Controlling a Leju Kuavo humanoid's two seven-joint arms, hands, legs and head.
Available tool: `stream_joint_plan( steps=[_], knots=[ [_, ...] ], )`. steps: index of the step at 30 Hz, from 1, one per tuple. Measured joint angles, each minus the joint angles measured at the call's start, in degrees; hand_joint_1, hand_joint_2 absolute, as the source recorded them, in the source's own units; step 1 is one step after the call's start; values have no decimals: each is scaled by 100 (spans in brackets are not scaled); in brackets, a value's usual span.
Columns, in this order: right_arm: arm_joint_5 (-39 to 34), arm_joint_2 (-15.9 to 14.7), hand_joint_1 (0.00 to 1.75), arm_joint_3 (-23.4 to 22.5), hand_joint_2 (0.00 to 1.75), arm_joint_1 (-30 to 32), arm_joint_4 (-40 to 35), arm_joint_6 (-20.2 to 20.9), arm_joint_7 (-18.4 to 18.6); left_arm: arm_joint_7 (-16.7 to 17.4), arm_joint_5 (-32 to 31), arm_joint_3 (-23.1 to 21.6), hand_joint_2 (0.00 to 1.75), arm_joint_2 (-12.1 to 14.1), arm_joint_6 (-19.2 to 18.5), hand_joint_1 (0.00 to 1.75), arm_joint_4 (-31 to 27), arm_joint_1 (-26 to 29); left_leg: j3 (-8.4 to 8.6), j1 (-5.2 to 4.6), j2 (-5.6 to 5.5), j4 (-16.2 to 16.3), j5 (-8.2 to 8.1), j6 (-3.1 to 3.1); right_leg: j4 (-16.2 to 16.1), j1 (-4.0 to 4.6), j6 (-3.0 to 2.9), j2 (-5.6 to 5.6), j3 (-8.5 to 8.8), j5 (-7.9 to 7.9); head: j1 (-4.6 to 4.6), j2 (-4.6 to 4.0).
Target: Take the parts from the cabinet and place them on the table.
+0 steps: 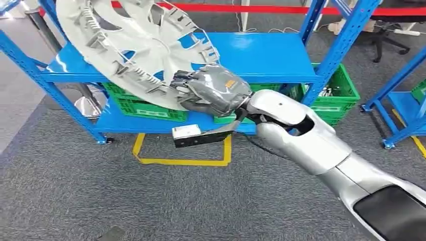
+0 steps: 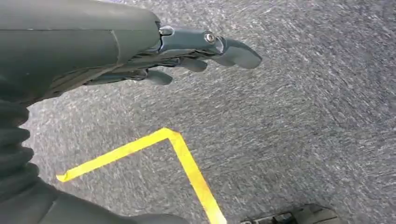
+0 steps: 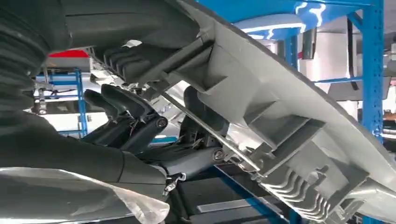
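A large grey wheel cover hangs tilted in front of the blue cabinet, its ribbed inner side facing me. My right hand grips its lower rim. In the right wrist view the dark fingers curl against the cover's inner ribs, with the thumb side over the rim. My left hand hangs over the grey carpet, fingers loosely extended, holding nothing.
Green crates stand on the cabinet's lower shelf. Yellow tape marks a rectangle on the carpet before the cabinet. A second blue rack stands at the right. A red barrier band runs behind the cabinet.
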Motion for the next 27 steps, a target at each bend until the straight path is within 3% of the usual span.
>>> stream_joint_plan(
  steps=[1,4,5,6,8,10,11,12,14,15,16,17,19,20,21,22,23,25,26,27],
  knots=[
    [-15,0,175,2,175,-18,-9,4,7,-15,20,2,175,-7,0,0,0,-10,-58,-37,-32,53,7,-38,-116,-9,-4,60,126,-35,-4,0],
    [-31,0,175,39,175,-41,-20,9,7,-31,31,24,175,-7,0,0,0,23,-137,13,-111,38,86,-150,-123,31,-50,-4,76,-33,-7,0],
    [-33,0,175,46,175,-42,-28,15,7,-31,42,42,175,4,0,0,0,36,-146,0,-136,48,77,-165,-165,-11,-94,-47,92,-5,-5,0],
    [-37,0,175,48,175,-43,-35,22,11,-35,48,46,175,-24,-2,0,2,44,-182,-1,-35,124,-24,-201,-186,-27,-129,-110,109,16,-24,0],
    [-39,0,175,41,175,-67,-41,24,15,-37,74,50,175,-28,-2,0,2,35,-445,30,82,801,-423,-274,-186,-21,-158,-191,106,18,-72,0],
    [-68,0,175,57,175,-66,-48,30,11,-41,81,54,175,-33,-4,0,2,42,-763,50,114,1591,-730,-320,-184,-17,-161,-278,105,15,-74,0],
    [-109,0,175,68,175,-65,-52,46,2,-50,81,55,175,-41,-9,0,2,51,-806,61,121,1724,-726,-330,-183,-17,-161,-319,106,15,-74,0],
    [-144,0,175,70,175,-65,-63,59,0,-52,81,55,175,-46,-11,0,2,58,-732,69,132,1597,-597,-329,-183,-16,-160,-364,106,14,-74,0],
    [-184,0,175,70,175,-66,-96,70,0,-52,81,55,175,-50,-11,0,2,61,-300,69,232,727,-129,-309,-183,-17,-153,-446,114,10,-74,0],
    [-188,0,175,70,175,-69,-116,76,0,-52,81,57,175,-52,-11,0,2,58,-78,58,428,265,52,-289,-183,-8,-141,-477,117,2,-74,0],
    [-192,0,175,70,175,-74,-133,76,-4,-52,81,57,175,-61,-11,0,2,43,-10,-30,604,119,-33,-279,-177,39,-118,-508,97,-1,-81,0],
    [-190,-4,175,70,175,-78,-146,79,-4,-57,79,57,175,-63,-11,0,2,25,-18,-30,563,34,-45,-207,-170,49,-97,-534,67,3,-68,0],
    [-192,-2,175,90,175,-76,-157,83,-9,-57,81,59,175,-68,-13,0,2,35,-64,-48,457,41,-33,-153,-200,48,-61,-661,84,8,-70,0],
    [-192,-2,175,98,175,-74,-160,85,-7,-57,81,63,175,-68,-13,0,2,45,-57,-42,398,5,-3,-96,-207,44,-20,-717,98,-9,-68,0],
    [-192,-7,175,94,175,-67,-159,90,-7,-57,81,68,175,-85,-13,0,2,58,-28,-11,358,-39,27,-50,-145,19,16,-547,21,-95,-66,0],
    [-194,-7,175,92,175,-71,-159,90,-7,-57,81,70,175,-87,-13,0,2,57,-31,-7,312,-46,40,-16,41,8,14,-335,-46,-239,-63,0],
    [-197,-13,175,92,175,-72,-159,92,-7,-57,81,70,175,-85,-13,0,2,45,-41,-6,252,-45,52,10,443,12,2,-237,-215,-457,-55,-2],
    [-194,-30,175,107,175,-60,-160,96,-19,-61,81,74,175,-83,-11,0,2,36,-49,-23,123,-41,58,41,1359,12,7,-182,-656,-796,-59,0],
    [-194,-37,175,138,175,-57,-159,96,-24,-63,81,79,175,-83,-11,0,2,42,-48,-28,58,-38,58,41,1573,11,9,-182,-782,-805,-63,-2],
    [-194,-42,175,157,175,-55,-159,103,-24,-63,81,79,175,-83,-13,0,2,50,-48,-27,-9,-34,58,41,1507,11,7,-182,-773,-686,-63,0]
  ],
)
